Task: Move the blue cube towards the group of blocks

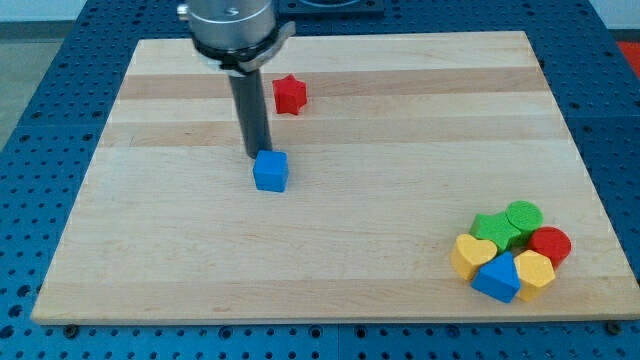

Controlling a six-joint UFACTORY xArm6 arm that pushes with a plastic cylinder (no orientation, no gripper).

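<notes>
The blue cube [270, 171] sits on the wooden board left of centre. My tip [257, 153] stands just above and slightly left of the cube, touching or nearly touching its top-left edge. The group of blocks is at the view's bottom right: a green star [496, 229], a green cylinder [523, 216], a red cylinder [549, 245], a yellow heart [472, 254], a yellow block [534, 270] and a blue triangular block [497, 277], packed together.
A red star block [290, 94] lies alone near the view's top, right of the rod. The wooden board [330, 270] rests on a blue perforated table [30, 100]. The group sits close to the board's bottom right edge.
</notes>
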